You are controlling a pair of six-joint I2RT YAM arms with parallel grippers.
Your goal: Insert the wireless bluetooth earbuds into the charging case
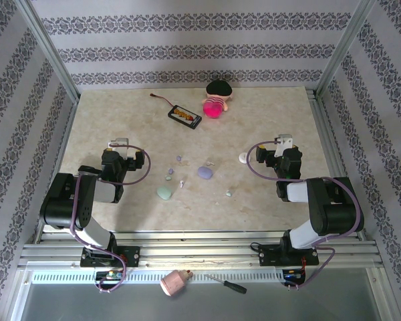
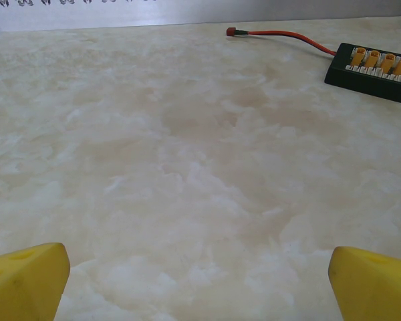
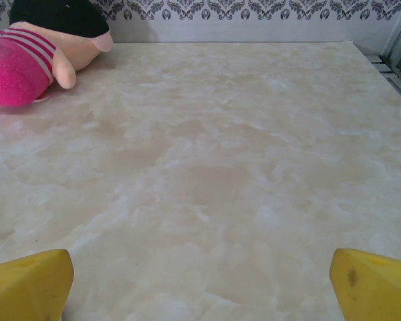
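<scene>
Earbuds [image 1: 168, 178] lie scattered mid-table in the top view, between the two arms and close to the lavender case [image 1: 205, 172], mint case [image 1: 164, 192] and white case [image 1: 244, 158]. Judged light, hard and smooth, so apt to skid or roll; best pinched across the broadest flanks, low to the tabletop [image 1: 267, 114]. Left gripper [image 1: 118, 143] and right gripper [image 1: 284, 142] stand clear of them.

Left wrist view: jaws spread wide, holding nothing; connector board [image 2: 374, 70] far right.

Right wrist view: jaws likewise wide and empty; plush doll [image 3: 33, 53] far left.
</scene>
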